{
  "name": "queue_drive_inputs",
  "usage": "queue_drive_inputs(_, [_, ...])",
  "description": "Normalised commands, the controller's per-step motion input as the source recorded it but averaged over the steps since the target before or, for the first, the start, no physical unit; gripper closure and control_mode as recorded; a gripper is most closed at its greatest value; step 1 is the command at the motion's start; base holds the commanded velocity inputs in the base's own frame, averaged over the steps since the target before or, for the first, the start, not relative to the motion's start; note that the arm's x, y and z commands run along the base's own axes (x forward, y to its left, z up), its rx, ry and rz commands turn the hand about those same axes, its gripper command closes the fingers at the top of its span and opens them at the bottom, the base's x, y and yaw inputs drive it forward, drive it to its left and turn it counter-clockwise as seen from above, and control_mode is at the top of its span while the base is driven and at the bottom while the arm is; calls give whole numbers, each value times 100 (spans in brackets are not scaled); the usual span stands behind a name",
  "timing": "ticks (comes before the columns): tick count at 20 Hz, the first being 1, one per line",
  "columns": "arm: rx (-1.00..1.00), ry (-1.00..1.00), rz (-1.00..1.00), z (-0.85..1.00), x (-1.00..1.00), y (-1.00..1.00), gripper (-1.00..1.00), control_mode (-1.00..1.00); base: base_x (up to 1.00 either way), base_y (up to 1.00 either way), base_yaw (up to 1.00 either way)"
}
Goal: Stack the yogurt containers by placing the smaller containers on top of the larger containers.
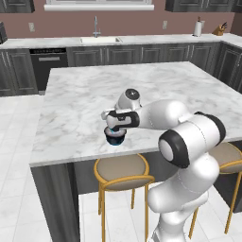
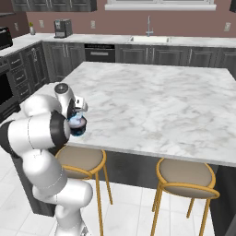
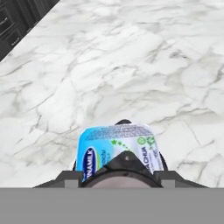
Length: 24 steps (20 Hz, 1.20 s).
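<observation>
Near the island's front left edge stands the wide dark cup (image 1: pixel 115 138) (image 2: pixel 79 130), with the translucent light-blue cup (image 2: pixel 76 122) on top of it. From the hand view I look down on the light-blue cup's printed lid (image 3: pixel 118 144); a sliver of the wide dark cup (image 3: pixel 124 121) shows past it. My gripper (image 1: pixel 114 127) (image 2: pixel 75 116) (image 3: pixel 124 180) hangs just above this stack, its jaws shut on the tiny dark cup (image 3: pixel 124 171) with its pale top, which sits between the fingertips directly over the light-blue lid.
The marble island counter (image 1: pixel 156 90) stretches away to the right and back. Two round stools (image 2: pixel 79 159) (image 2: pixel 186 175) stand under its front edge. A sink and faucet (image 1: pixel 96 33) are on the far wall counter.
</observation>
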Motion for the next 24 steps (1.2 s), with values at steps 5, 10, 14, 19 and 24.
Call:
queue_drive_inputs(5, [0,0,0,-10,11,3,100,-100,0,0,0])
queue_drive_inputs(10, [0,0,0,-10,10,3,100,-100,0,0,0])
queue_drive_inputs(14, [0,0,0,-11,11,3,100,-100,0,0,0])
queue_drive_inputs(19, [0,0,0,-9,12,3,100,-100,0,0,0])
queue_drive_inputs(24, [0,0,0,-5,13,2,100,-100,0,0,0])
